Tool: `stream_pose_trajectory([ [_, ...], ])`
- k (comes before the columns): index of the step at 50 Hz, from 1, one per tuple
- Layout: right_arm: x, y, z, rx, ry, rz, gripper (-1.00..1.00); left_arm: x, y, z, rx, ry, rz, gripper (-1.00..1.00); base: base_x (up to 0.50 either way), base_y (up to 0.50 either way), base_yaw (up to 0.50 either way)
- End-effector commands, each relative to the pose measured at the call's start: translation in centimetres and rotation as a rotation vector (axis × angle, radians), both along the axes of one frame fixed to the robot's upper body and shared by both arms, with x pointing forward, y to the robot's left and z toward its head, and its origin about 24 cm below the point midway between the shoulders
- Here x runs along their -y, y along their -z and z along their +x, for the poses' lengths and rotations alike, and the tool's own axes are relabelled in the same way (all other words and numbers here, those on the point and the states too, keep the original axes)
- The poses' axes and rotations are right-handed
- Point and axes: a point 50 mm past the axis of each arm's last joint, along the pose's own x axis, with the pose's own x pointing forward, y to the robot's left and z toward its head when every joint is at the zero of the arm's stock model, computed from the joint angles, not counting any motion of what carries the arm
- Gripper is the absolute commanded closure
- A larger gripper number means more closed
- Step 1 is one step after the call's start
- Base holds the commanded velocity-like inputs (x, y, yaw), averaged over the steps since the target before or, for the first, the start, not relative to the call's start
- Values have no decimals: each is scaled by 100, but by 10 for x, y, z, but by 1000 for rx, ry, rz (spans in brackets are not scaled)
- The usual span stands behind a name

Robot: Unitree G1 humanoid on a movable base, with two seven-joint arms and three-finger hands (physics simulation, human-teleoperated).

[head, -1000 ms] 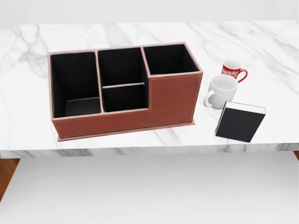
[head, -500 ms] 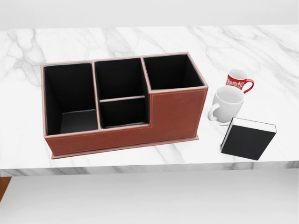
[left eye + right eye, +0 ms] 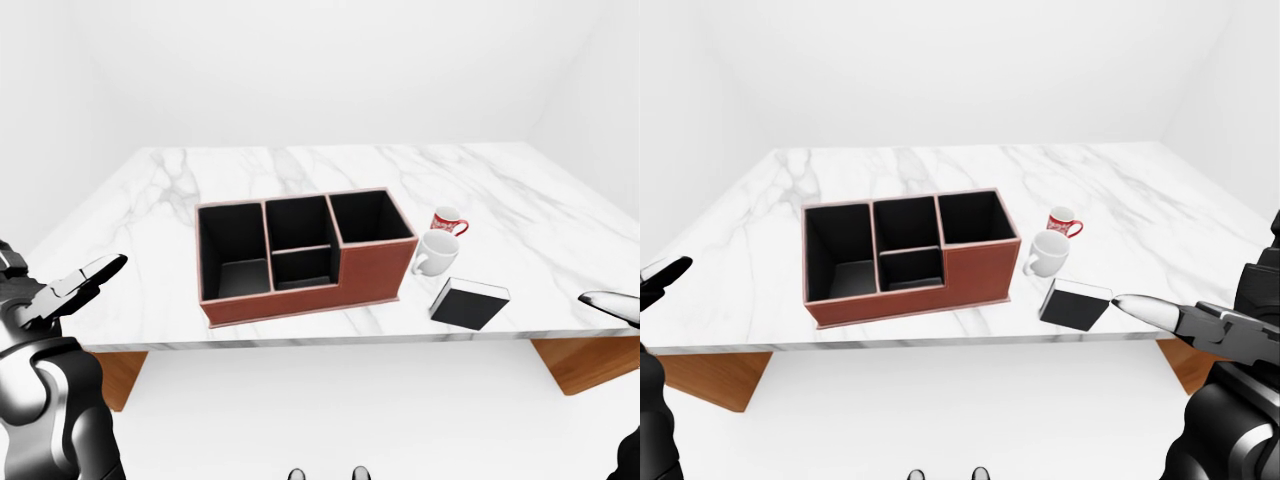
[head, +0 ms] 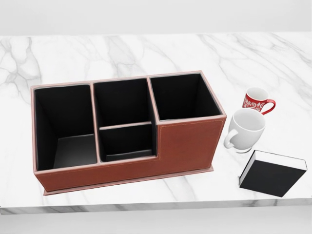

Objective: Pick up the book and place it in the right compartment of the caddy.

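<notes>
The book (image 4: 270, 175), black-covered with white page edges, stands upright near the marble table's (image 4: 146, 53) bottom edge, right of the caddy in the head view. The brown caddy (image 4: 190, 146) has black insides; its right compartment (image 4: 183, 97) holds nothing. My left hand (image 3: 85, 278) hovers open off the table's left side, far from the book. Open as well, my right hand (image 3: 1165, 312) is held just right of the book and off the table's near corner in the right-eye view, touching nothing. Neither hand shows in the head view.
A white mug (image 4: 246, 127) stands between the caddy and the book, with a red mug (image 4: 257, 101) just above it. The caddy's left and middle compartments hold nothing. Brown wood (image 3: 590, 360) shows beneath the table's corners.
The whole head view has shifted: the camera has come closer, so the caddy, mugs and book look larger and sit lower. Nothing on the table has moved.
</notes>
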Motion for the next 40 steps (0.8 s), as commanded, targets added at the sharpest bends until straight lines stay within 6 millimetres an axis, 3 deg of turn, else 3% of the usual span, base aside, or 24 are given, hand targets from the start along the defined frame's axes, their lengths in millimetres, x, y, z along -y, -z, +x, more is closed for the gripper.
stream_pose_trajectory([
  [1,0,0,0,1,-1,-1,-100,0,2,1,-6,2,-4,-100,30,0,0],
  [28,-1,2,1,-13,-1,-4,-100,-1,3,2,-14,3,-6,-100,30,0,0],
  [40,-12,-6,2,-11,-28,-132,-100,0,1,1,-8,3,-1,-100,2,0,0],
])
